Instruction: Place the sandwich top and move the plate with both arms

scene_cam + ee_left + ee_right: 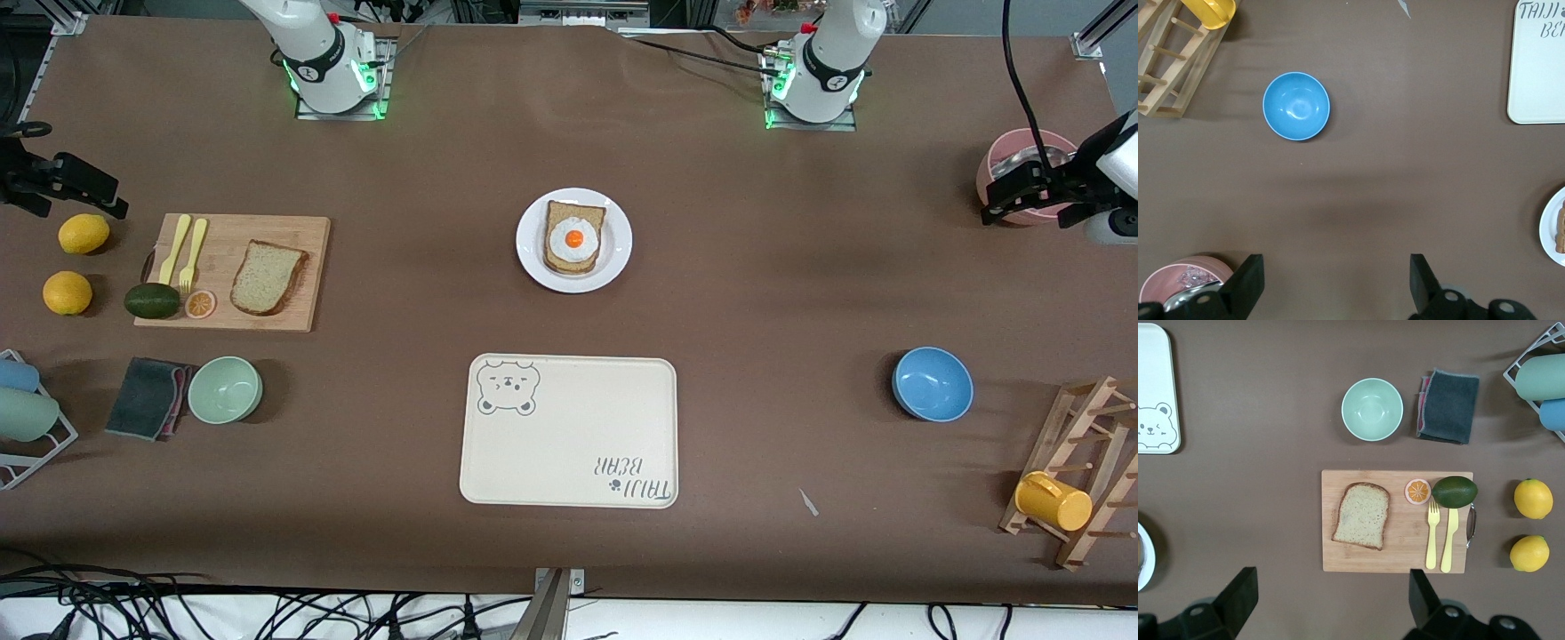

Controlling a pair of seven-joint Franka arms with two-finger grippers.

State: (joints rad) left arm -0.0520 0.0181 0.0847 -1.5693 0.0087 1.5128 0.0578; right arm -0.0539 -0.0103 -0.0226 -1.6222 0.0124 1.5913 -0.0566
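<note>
Nothing picked up yet; sandwich top lying flat on the wooden board toward the right arm's end of the table, beside an orange slice, an avocado and a yellow fork and knife; plate near the table's middle, carrying the egg-topped bread, with the bear tray nearer to the front camera.

Likely trouble: thin flat slice slipping from a pinch, or the fingers pushing it along the board into the orange slice for want of an edge to catch; a crooked drop onto the egg leaving the top hanging off; uneven lifting by the two arms tilting the plate and sliding the stack; plate rim low and smooth, so probably easy to lose.

Right gripper high over bare table beside the board, fingers spread wide and empty, pointing straight down; left gripper high at the left arm's end of the table, over the pink bowl, well apart from the blue bowl, fingers likewise spread and empty; both arms well apart from the plate.
</note>
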